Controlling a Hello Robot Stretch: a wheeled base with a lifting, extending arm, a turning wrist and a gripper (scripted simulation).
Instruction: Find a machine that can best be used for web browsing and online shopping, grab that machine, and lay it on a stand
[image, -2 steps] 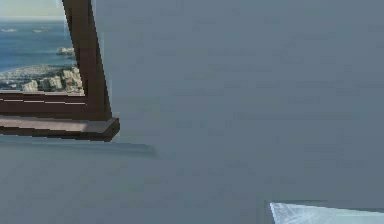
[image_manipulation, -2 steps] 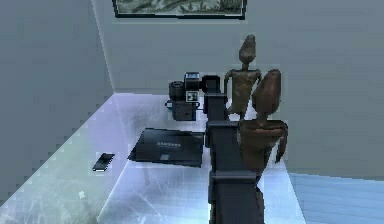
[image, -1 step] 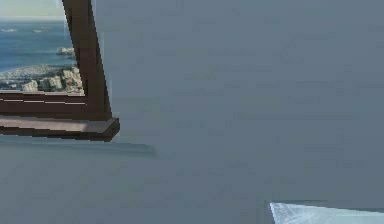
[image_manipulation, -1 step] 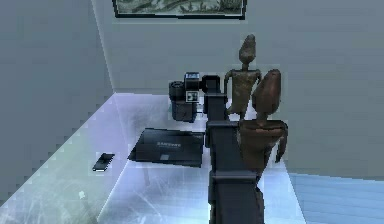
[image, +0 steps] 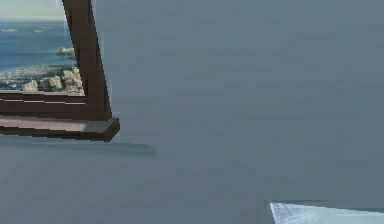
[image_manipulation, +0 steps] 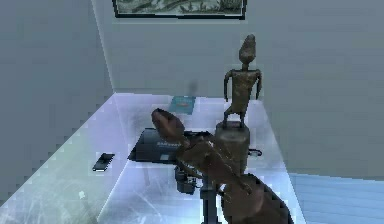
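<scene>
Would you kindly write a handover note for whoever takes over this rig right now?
Gripper: low over the table, near the laptop; cannot tell whether it holds anything.
Laptop: a dark flat slab lying on the table, between a phone and a brown statue.
Done: laptop found and approached.
Left: grab it, find a stand, lay it there.

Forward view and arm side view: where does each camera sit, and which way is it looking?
Forward view: on the robot, looking ahead and slightly down at a grey wall and window; none of the robot's body.
Arm side view: on the robot's body, looking sideways over a table with a statue; the dark arm rises at the bottom.
Shared: probably a corner of that pale table.
</scene>
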